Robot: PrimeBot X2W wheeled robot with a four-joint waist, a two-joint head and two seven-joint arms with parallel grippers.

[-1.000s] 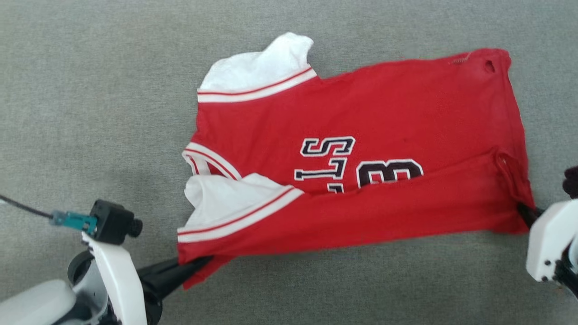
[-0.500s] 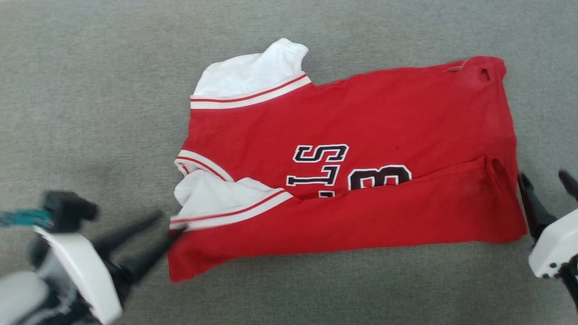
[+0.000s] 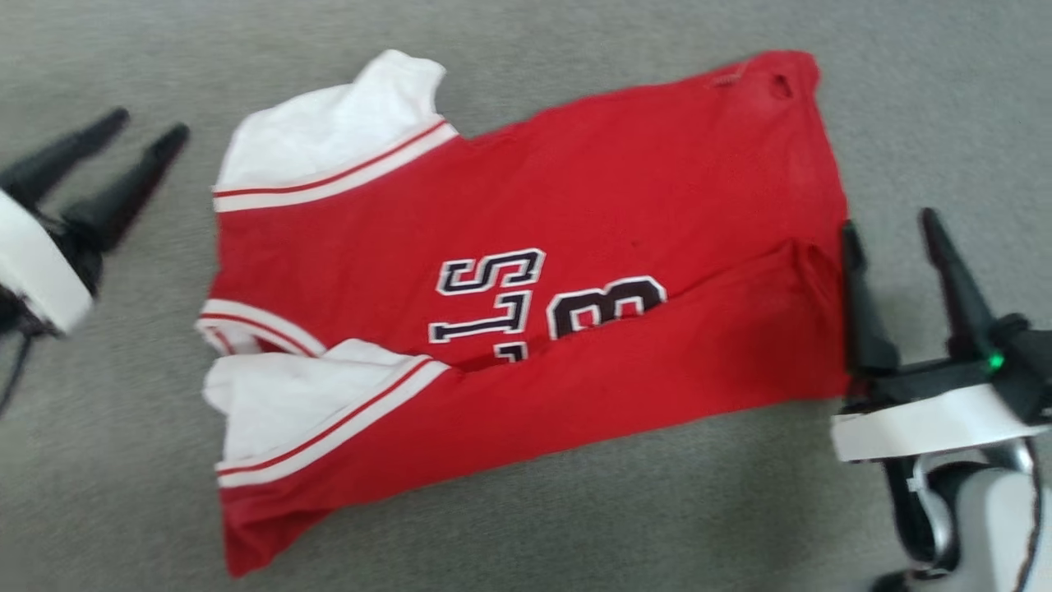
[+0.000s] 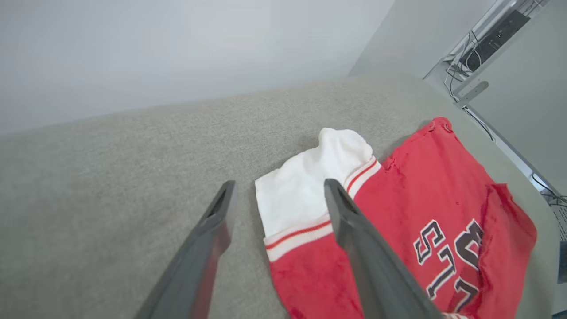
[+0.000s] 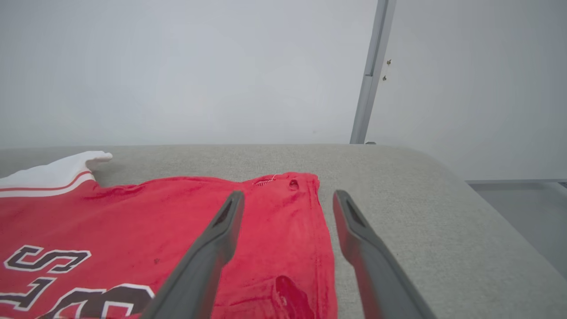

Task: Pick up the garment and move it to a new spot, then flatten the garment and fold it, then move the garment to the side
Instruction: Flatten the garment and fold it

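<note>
Change: left gripper [image 3: 148, 123] and right gripper [image 3: 888, 220] have been released from the near edge of the garment [image 3: 575, 205] and drawn clear.
Garment: laid on grey padded surface [image 3: 575, 526]; long axis left to right, sleeves left, hem [image 3: 826, 181] right; near edge folded over lettering [image 3: 493, 296].
Right gripper: fingers spread wide, empty, just beside hem.
Left gripper: fingers spread wide, empty, near far white sleeve [image 3: 329, 140].

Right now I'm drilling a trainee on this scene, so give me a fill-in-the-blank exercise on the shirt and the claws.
1. The shirt is mainly ___ in colour.
2. The left claw and the right claw are both ___, holding nothing.
3. The shirt's near edge is ___ over part of its lettering.

Missing words: red; open; folded.
</note>
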